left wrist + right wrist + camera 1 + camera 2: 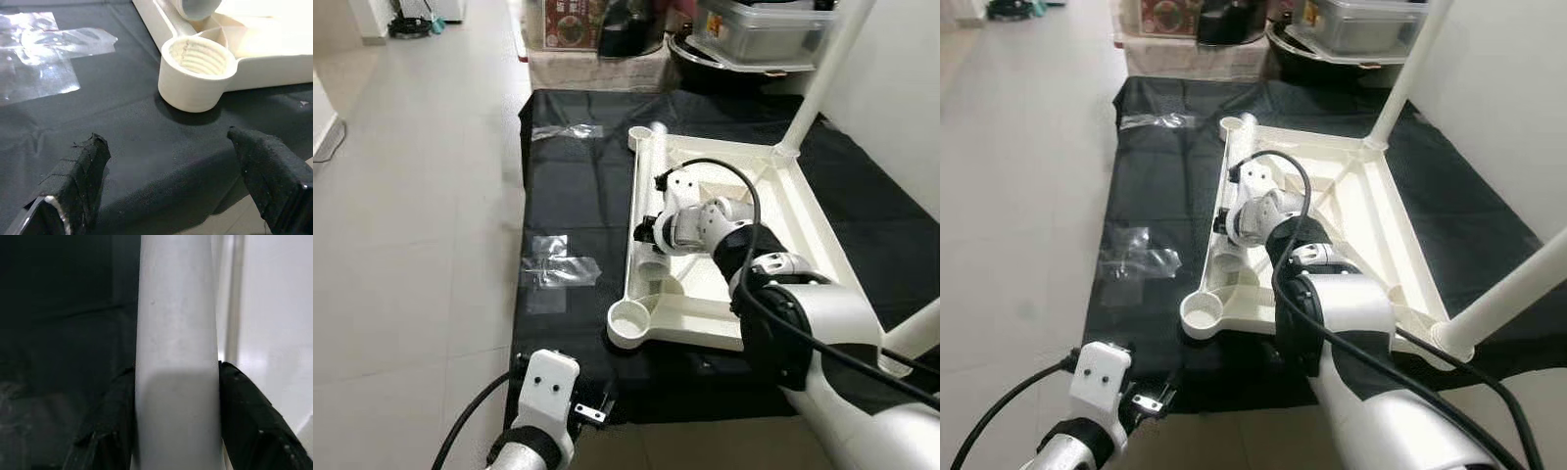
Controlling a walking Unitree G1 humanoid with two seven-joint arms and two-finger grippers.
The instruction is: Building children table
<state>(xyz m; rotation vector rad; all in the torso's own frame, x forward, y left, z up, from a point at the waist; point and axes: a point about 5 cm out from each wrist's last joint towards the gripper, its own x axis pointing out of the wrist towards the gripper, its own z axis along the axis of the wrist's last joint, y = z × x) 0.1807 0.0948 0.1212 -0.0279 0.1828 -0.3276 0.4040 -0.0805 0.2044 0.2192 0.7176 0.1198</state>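
Note:
The white table top (pixel 803 215) lies upside down on a black cloth (pixel 578 196). Two white legs stand screwed in at its right corners, one far (pixel 827 69) and one near (pixel 911 338). A loose white leg (pixel 651 162) lies along the top's left edge. My right gripper (pixel 646 233) is shut on that leg, whose tube (pixel 176 333) sits between the black fingers (pixel 110 421). An empty threaded socket (pixel 195 73) sits at the near left corner. My left gripper (pixel 166 147) hovers open over the cloth just in front of that socket.
Clear tape patches (pixel 558 266) are stuck on the cloth left of the table top. Another socket (pixel 639 135) marks the far left corner. Boxes and a plastic container (pixel 754 29) crowd the far end. Tiled floor (pixel 411 245) runs along the left; a wall stands on the right.

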